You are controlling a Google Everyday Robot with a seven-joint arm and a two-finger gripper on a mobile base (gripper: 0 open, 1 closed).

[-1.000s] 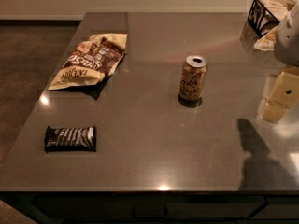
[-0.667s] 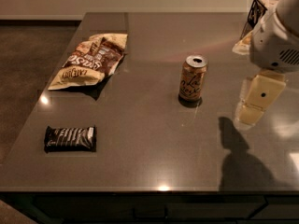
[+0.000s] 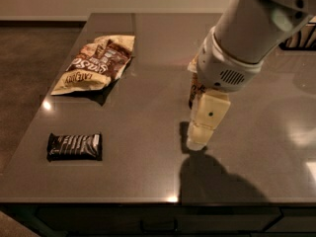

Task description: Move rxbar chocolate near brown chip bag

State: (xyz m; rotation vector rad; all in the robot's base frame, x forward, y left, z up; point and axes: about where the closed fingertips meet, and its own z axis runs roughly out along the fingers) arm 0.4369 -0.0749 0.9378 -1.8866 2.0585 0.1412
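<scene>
The rxbar chocolate (image 3: pixel 74 146), a small flat dark bar with white lettering, lies near the front left corner of the dark table. The brown chip bag (image 3: pixel 96 63), crinkled brown and cream, lies at the back left, well behind the bar. My gripper (image 3: pixel 198 141) hangs from the white arm over the middle of the table, well to the right of the bar, with its tip well above the surface.
An orange drink can (image 3: pixel 193 89) stands mid-table, mostly hidden behind my arm. A black-and-white box (image 3: pixel 302 36) sits at the far right edge. The table's left edge (image 3: pixel 34 127) drops to dark floor.
My arm has swung from the right edge leftward and forward to the table's middle, now covering the can. The bar and the chip bag have not moved.
</scene>
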